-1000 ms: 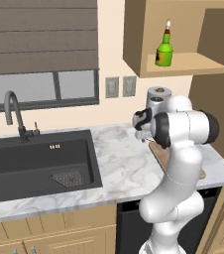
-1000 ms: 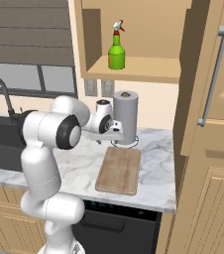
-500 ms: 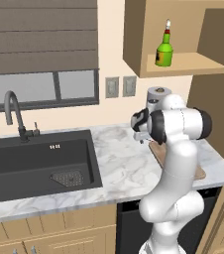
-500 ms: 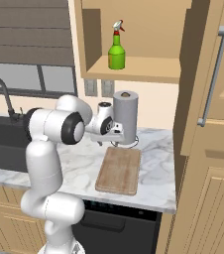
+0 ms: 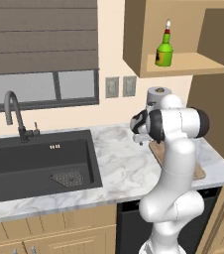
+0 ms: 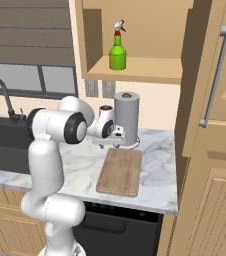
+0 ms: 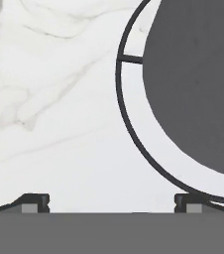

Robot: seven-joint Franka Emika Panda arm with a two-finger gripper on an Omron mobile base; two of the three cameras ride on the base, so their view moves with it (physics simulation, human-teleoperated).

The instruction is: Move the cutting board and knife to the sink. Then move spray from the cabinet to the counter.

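Observation:
The light-brown cutting board (image 6: 120,172) lies flat on the marble counter (image 6: 80,160) right of the sink (image 5: 39,158); my arm covers most of the board (image 5: 157,149) in the left base view. My gripper (image 6: 118,145) hangs just past the board's far-left corner, beside the paper towel roll, pointing down. It is open, with nothing between its fingertips (image 7: 34,201), and bare counter (image 7: 59,124) lies under my gripper (image 7: 111,201). The green spray (image 6: 117,50) stands upright in the doorless cabinet niche (image 6: 150,72), the same spray (image 5: 164,49) showing high above my gripper (image 5: 141,140). The knife is hidden.
A tall grey paper towel roll (image 6: 126,117) on a ring base (image 7: 126,114) stands right behind the board, close to my fingers. The dark faucet (image 5: 12,114) rises behind the sink. Tall wooden doors with a bar handle (image 6: 215,75) close off the right.
My hand has sunk slightly toward the counter beside the roll, and my elbow has drifted a little left. The board and spray have not moved.

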